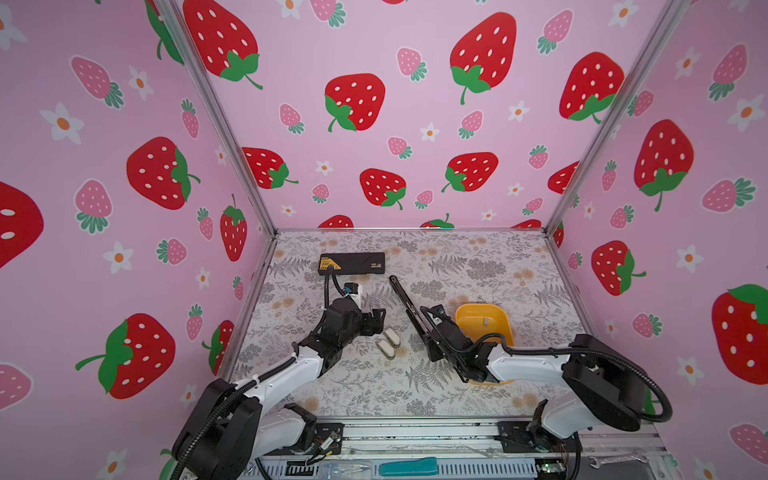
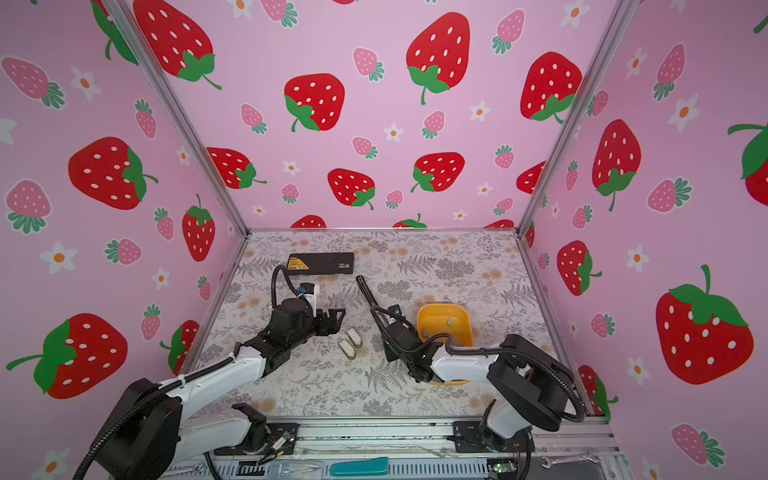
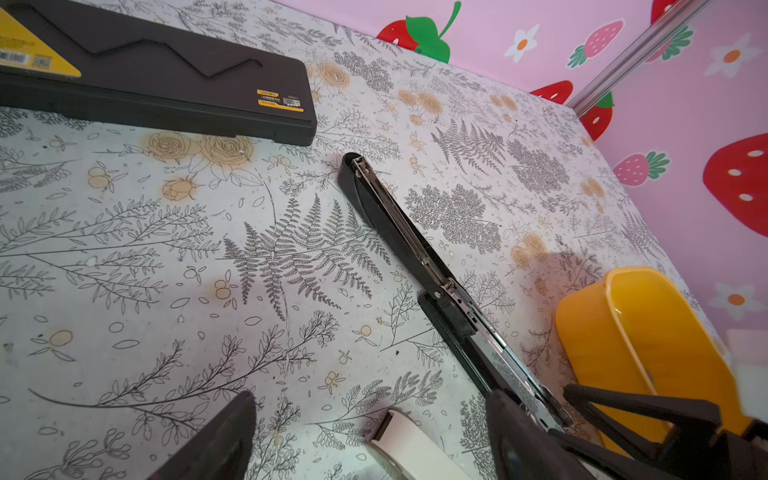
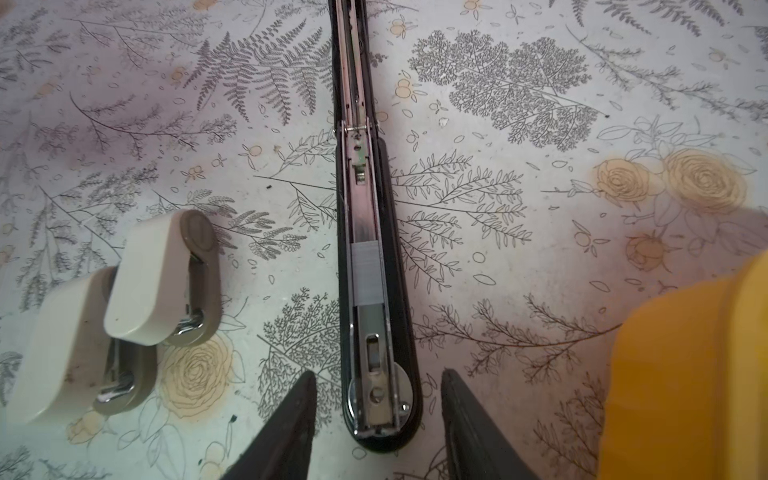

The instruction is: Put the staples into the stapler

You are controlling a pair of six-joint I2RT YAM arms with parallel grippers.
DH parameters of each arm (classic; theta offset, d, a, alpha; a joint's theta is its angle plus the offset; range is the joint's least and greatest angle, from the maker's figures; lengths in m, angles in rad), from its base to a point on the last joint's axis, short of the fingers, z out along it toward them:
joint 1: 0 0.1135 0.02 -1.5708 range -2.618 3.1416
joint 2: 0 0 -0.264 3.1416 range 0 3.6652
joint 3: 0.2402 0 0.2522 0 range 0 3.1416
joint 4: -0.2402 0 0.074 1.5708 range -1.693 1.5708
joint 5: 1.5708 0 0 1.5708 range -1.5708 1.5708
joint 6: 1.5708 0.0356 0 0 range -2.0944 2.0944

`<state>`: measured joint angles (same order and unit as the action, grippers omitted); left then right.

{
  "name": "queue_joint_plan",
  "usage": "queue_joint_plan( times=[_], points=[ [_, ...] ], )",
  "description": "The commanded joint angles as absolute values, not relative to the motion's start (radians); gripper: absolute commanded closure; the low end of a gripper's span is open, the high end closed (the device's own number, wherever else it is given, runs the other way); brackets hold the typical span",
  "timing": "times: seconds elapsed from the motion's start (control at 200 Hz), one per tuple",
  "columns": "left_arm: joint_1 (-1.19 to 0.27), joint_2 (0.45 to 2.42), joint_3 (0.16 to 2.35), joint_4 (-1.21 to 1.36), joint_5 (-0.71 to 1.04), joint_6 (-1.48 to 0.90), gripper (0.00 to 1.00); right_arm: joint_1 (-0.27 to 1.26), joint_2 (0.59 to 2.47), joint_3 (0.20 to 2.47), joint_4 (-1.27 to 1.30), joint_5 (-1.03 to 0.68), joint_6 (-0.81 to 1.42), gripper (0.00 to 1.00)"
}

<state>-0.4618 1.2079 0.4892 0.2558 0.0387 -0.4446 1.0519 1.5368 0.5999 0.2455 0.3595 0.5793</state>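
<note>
A long black stapler [image 1: 405, 301] [image 2: 370, 297] lies opened flat on the flowered table, its metal channel facing up. A grey strip of staples [image 4: 365, 270] sits in that channel. In both top views another small strip of staples [image 1: 485, 320] [image 2: 449, 321] lies in the yellow tray [image 1: 505, 320]. My right gripper [image 4: 378, 374] is open, with a finger on each side of the stapler's [image 4: 376, 187] round near end and neither touching it. My left gripper [image 3: 374, 395] [image 1: 380, 318] is open above the table, left of the stapler [image 3: 399, 224].
Two small white staplers [image 1: 388, 343] [image 4: 158, 274] lie side by side between the arms; one tip [image 3: 399, 440] shows under my left gripper. A black case [image 1: 351, 263] [image 3: 166, 83] lies at the back left. The yellow tray's wall [image 4: 665, 353] stands close beside my right gripper.
</note>
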Motion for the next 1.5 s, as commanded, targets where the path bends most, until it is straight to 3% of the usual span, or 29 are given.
queue_joint_plan(
  times=[0.0,0.255,0.535,0.605,0.725,0.81,0.95,1.306,1.496],
  points=[
    [-0.457,1.225,0.558,0.217,0.051,-0.464,0.12,1.037,1.577,0.622,0.242,0.344,0.585,0.49],
    [-0.457,1.327,0.626,0.185,0.094,-0.492,0.13,1.031,1.618,0.652,0.256,0.336,0.575,0.65],
    [-0.458,1.4,0.655,0.21,0.13,-0.517,0.15,1.03,1.605,0.67,0.221,0.342,0.57,0.66],
    [-0.458,1.403,0.655,0.215,0.13,-0.522,0.15,1.029,1.598,0.682,0.195,0.351,0.569,0.63],
    [-0.459,1.405,0.656,0.219,0.145,-0.524,0.15,1.03,1.566,0.688,0.152,0.369,0.568,0.5],
    [-0.459,1.407,0.658,0.221,0.164,-0.528,0.15,1.031,1.54,0.701,0.118,0.374,0.563,0.49],
    [-0.458,1.408,0.659,0.222,0.164,-0.528,0.15,1.037,1.5,0.72,0.072,0.383,0.56,0.36],
    [-0.459,1.419,0.672,0.215,0.159,-0.517,0.15,1.046,1.532,0.778,0.015,0.419,0.578,0.33],
    [-0.459,1.433,0.676,0.221,0.148,-0.512,0.15,1.035,1.491,0.734,0.066,0.397,0.577,0.37]
  ],
)
